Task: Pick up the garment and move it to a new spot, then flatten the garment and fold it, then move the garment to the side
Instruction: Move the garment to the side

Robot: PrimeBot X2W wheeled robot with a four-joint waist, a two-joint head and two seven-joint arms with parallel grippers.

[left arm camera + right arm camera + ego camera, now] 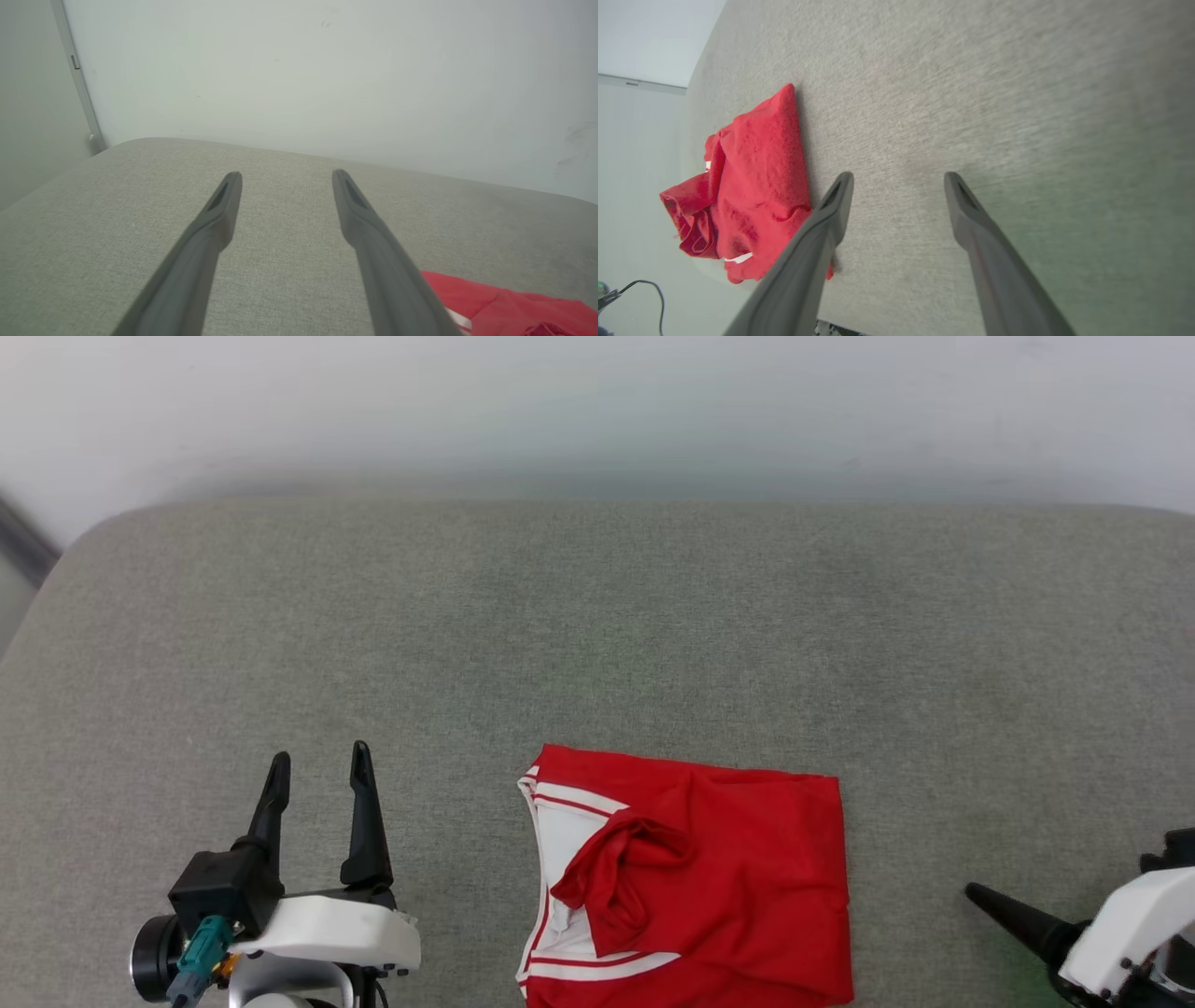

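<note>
Loosely squared jersey at the near edge, both jaws empty

From the head, the garment (pixel 728 868) lay at the near edge of the grey padded surface (pixel 597 616). It formed a rough rectangle with a rumpled bunch at its middle, between the left gripper (pixel 320 753) and the right gripper (pixel 980 896) and apart from both. That shape fitted either a jersey yet to be flattened or one folded and set aside. Any grip would best take a hem corner through all layers, not the loose bunch.

At the left wrist, the jaws stood spread wide over bare fabric, holding nothing, with the garment (pixel 514 303) low to their right.

At the right wrist, the jaws were likewise spread and empty, with the garment (pixel 756 177) off to their left.
</note>
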